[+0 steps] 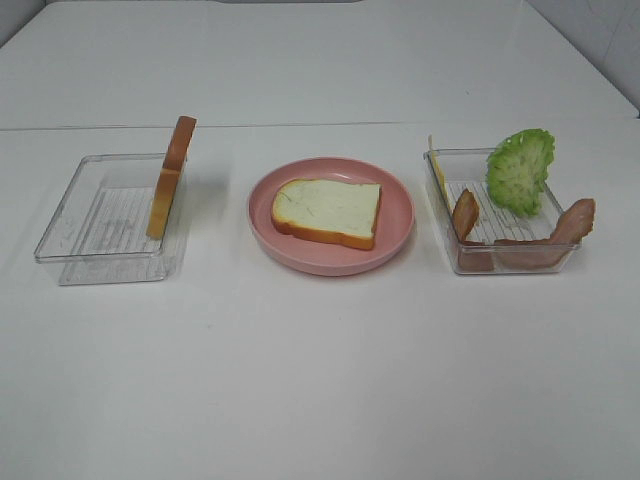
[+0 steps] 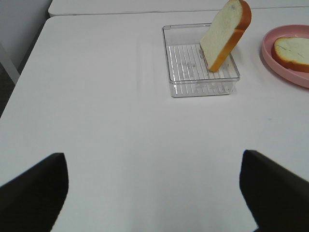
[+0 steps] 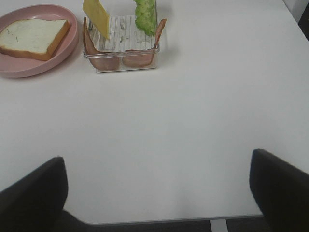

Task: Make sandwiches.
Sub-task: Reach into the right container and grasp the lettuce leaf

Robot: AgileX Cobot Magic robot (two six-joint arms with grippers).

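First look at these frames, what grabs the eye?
A pink plate sits mid-table with one bread slice lying flat on it. In the left tray a second slice stands on edge against the wall nearest the plate. The right tray holds upright green lettuce, bacon strips leaning on its walls, and a cheese square.
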